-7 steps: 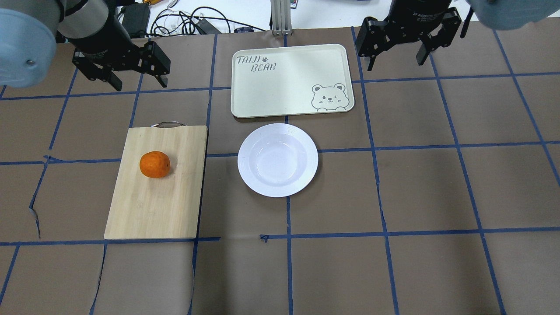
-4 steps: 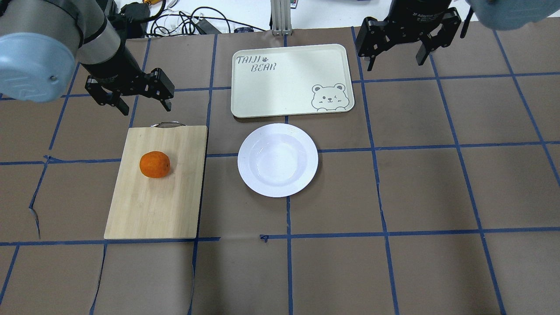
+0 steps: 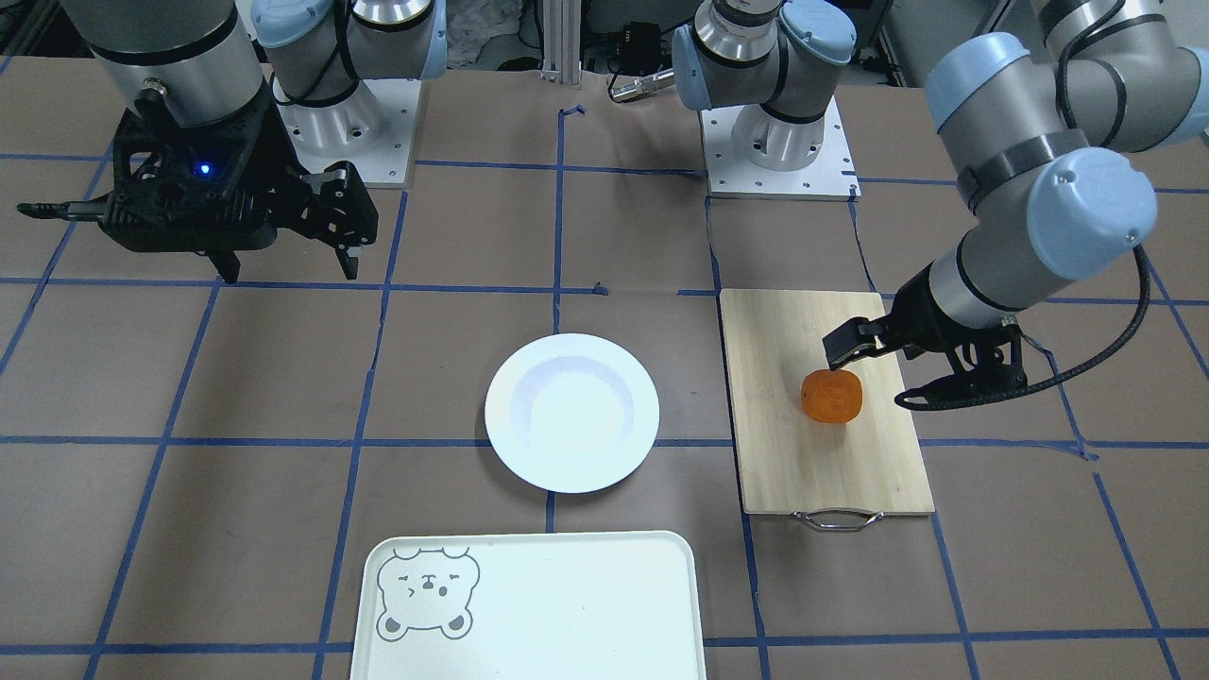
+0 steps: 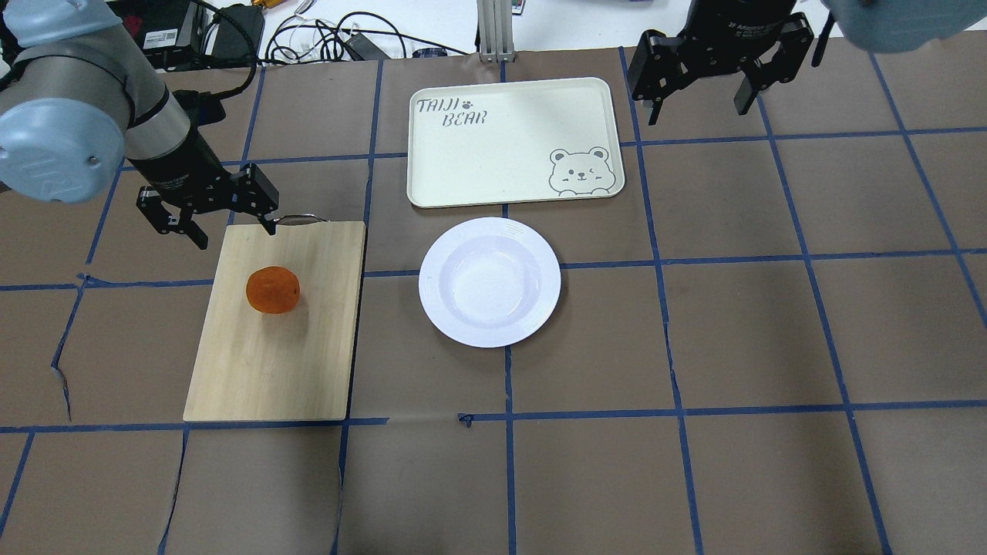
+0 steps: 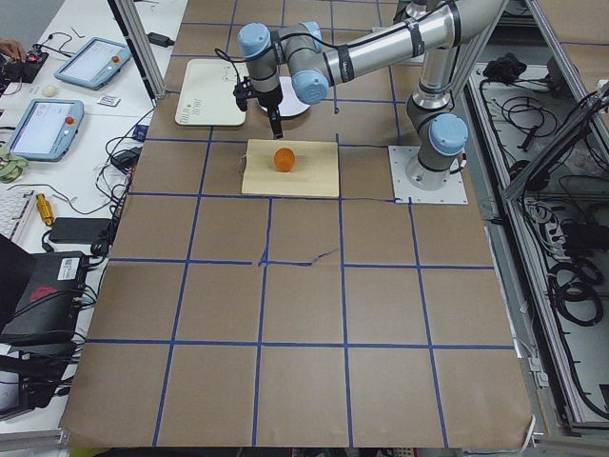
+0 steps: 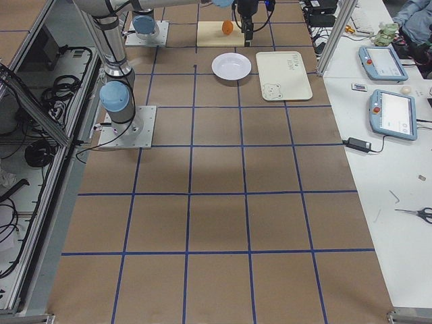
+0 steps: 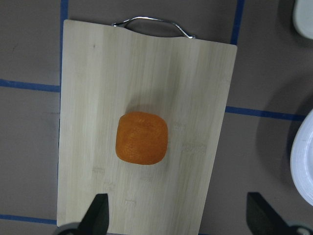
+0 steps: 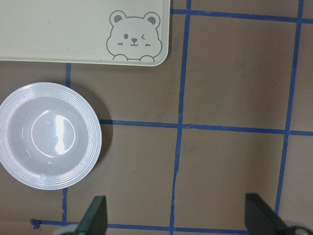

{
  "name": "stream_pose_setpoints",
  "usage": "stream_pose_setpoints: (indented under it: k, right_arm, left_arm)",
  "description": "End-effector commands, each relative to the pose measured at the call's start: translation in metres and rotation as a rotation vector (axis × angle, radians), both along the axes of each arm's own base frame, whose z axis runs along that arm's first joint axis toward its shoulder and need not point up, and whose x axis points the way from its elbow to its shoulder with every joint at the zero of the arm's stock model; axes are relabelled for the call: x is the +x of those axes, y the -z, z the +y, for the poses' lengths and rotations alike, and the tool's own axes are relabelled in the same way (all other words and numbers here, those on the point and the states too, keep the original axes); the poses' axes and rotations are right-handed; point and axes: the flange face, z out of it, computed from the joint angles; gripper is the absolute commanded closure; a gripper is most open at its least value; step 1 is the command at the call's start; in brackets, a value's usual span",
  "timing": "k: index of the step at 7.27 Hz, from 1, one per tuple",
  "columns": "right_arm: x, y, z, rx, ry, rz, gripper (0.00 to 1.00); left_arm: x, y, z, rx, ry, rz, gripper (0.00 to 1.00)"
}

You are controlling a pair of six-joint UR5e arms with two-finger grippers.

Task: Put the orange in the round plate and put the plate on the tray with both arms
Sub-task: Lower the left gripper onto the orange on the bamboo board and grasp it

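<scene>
The orange [image 4: 273,290] lies on a bamboo cutting board [image 4: 270,362] at the left of the table. My left gripper [image 4: 237,235] hovers open high above the board, about over the orange and apart from it. In the left wrist view the orange [image 7: 142,137] sits ahead of the open fingertips [image 7: 98,215]. The round plate [image 4: 490,281] is empty at the table's middle. Behind it lies the tray [image 4: 509,146], also empty. My right gripper [image 4: 698,109] hangs open, high beside the tray's right end, holding nothing.
The board's metal handle [image 4: 293,219] points toward the far side. Cables and boxes [image 4: 324,38] lie beyond the table's back edge. Brown paper with blue tape lines [image 4: 694,347] covers the table.
My left gripper has come forward and down from the back left corner to high above the board, nearer the orange. The right arm, orange, plate and tray have not moved.
</scene>
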Motion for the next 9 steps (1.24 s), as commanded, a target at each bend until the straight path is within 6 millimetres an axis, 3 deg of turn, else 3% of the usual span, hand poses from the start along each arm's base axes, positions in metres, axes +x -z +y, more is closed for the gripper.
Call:
stream_pose_setpoints:
  k: [1, 4, 5, 7, 9]
  right_arm:
    - [0.000, 0.000, 0.000, 0.000, 0.001, 0.000, 0.00]
    - [0.000, 0.000, 0.000, 0.000, 0.001, -0.001, 0.00]
    - [0.000, 0.000, 0.000, 0.000, 0.003, -0.003, 0.00]
    - [0.000, 0.000, 0.000, 0.000, 0.001, -0.001, 0.00]
    - [0.000, 0.000, 0.000, 0.000, 0.001, -0.001, 0.00]
  left_arm:
    - [0.006, 0.040, -0.015, 0.026, -0.005, 0.005, 0.00]
    - [0.013, 0.100, -0.005, 0.111, 0.020, -0.067, 0.00]
    - [0.013, 0.112, -0.005, 0.125, 0.019, -0.063, 0.00]
    - [0.013, 0.130, -0.009, 0.137, 0.021, -0.053, 0.00]
    - [0.011, 0.130, -0.010, 0.135, 0.005, -0.034, 0.00]
